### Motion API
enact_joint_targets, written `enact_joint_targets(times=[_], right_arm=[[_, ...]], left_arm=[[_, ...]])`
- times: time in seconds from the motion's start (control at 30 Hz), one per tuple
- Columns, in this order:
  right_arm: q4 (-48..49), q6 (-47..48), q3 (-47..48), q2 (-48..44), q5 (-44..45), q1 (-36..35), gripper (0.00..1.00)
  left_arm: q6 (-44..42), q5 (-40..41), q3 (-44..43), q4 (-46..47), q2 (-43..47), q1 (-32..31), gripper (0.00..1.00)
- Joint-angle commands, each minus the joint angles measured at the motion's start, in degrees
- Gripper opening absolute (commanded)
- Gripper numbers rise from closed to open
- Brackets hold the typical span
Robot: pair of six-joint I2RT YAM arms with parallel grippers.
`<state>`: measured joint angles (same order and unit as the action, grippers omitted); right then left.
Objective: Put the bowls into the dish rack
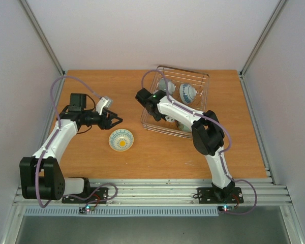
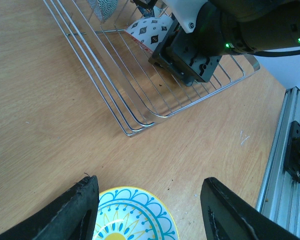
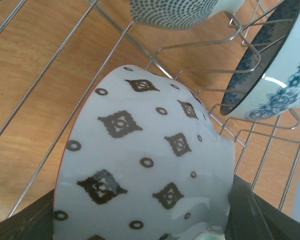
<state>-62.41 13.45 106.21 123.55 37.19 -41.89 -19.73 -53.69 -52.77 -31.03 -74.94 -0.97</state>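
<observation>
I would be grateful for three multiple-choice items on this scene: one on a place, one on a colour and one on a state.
1. Where is the yellow-and-blue bowl?
A. on the table, outside the dish rack
B. inside the rack
C. on the metal rail

2. What colour are the marks on the diamond-marked bowl between the fingers of the right tool?
A. yellow
B. dark grey
C. pink

3. How does the left tool stand?
A. shut on a bowl
B. shut on a rack wire
C. open and empty

Answers:
1 A, the bowl sits on bare wood in front of the rack.
2 B, the right wrist view shows dark diamonds and rings on white.
3 C, its fingers stand apart with nothing gripped between them.
</observation>
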Motion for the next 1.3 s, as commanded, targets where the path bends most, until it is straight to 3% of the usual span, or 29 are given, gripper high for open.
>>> enact_joint_targets(times=[0.0, 0.53, 0.6, 0.67, 1.0, 1.1, 1.27], right_arm=[[-1.4, 1.09, 3.89, 1.88, 4.09, 0.9, 0.08], [-1.46, 0.96, 6.95, 9.08, 3.73, 2.12, 0.17], [-1.05, 1.19, 6.84, 8.97, 2.74, 2.08, 0.26], [-0.41, 1.44, 6.32, 8.47, 1.32, 2.07, 0.41], [5.39, 2.71, 1.51, 4.74, -3.46, 1.99, 0.86], [6.75, 2.83, 0.38, 3.88, -4.43, 2.03, 0.94], [8.39, 3.17, -1.16, 2.57, -6.56, 2.04, 0.98]], left_arm=[[-0.49, -0.93, 0.48, 1.43, 0.12, 0.29, 0.56], [-1.21, -0.89, 0.57, 0.82, 0.24, 0.27, 0.56], [-1.49, -1.28, 0.4, 0.49, 0.09, 0.27, 0.56], [-1.72, -1.41, 0.39, 0.32, 0.1, 0.27, 0.56], [-2.07, -1.42, 0.61, 0.36, -0.01, 0.27, 0.56], [-2.07, -1.35, 0.57, 0.27, 0.1, 0.27, 0.56], [-2.2, -1.01, 0.57, 0.14, 0.18, 0.27, 0.56]])
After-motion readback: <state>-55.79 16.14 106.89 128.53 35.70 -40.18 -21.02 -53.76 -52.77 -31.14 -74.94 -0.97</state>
